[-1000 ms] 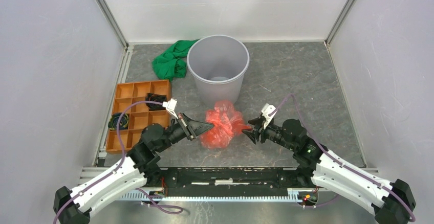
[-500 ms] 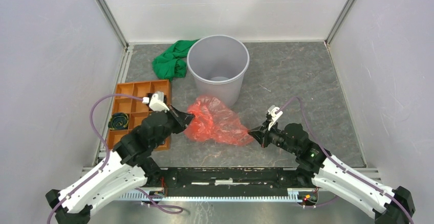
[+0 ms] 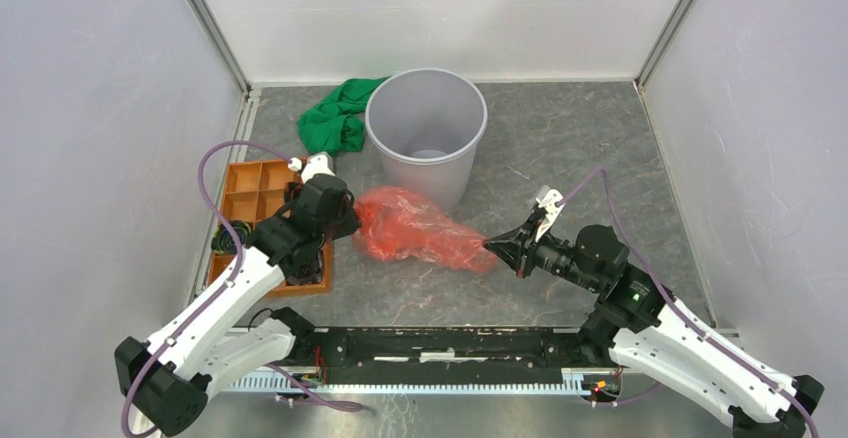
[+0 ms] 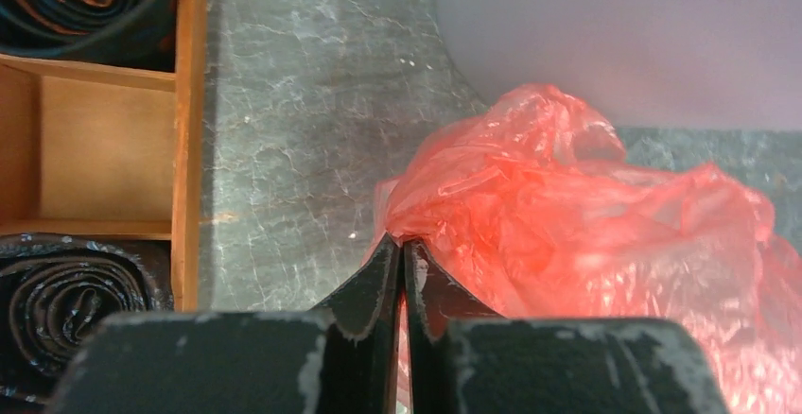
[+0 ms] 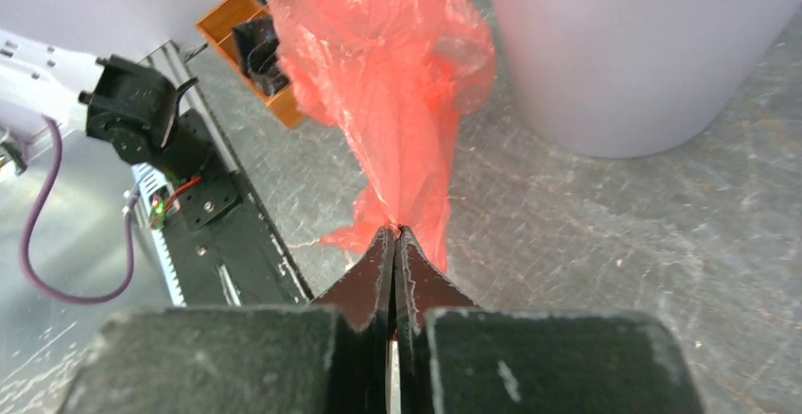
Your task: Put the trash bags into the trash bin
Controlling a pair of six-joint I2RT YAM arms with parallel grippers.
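Note:
The red translucent trash bag (image 3: 418, 230) is stretched out across the table in front of the grey trash bin (image 3: 427, 130). My left gripper (image 3: 352, 220) is shut on the bag's left end, with the film pinched at the tips (image 4: 402, 241). My right gripper (image 3: 492, 246) is shut on the bag's right end (image 5: 394, 229). In the right wrist view the trash bag (image 5: 383, 64) runs away from the tips toward the left arm, and the trash bin (image 5: 634, 45) stands at the right. In the left wrist view the trash bag (image 4: 586, 234) bunches to the right of the tips.
An orange compartment tray (image 3: 248, 180) with dark rolled items lies at the left, partly under my left arm, and shows in the left wrist view (image 4: 184, 102). A green cloth (image 3: 335, 118) lies left of the bin. Grey walls close in the table on three sides.
The right gripper closed on the bag's right end. The left arm pulled away back-left toward the tray, and the crumpled bag got stretched out between the grippers.

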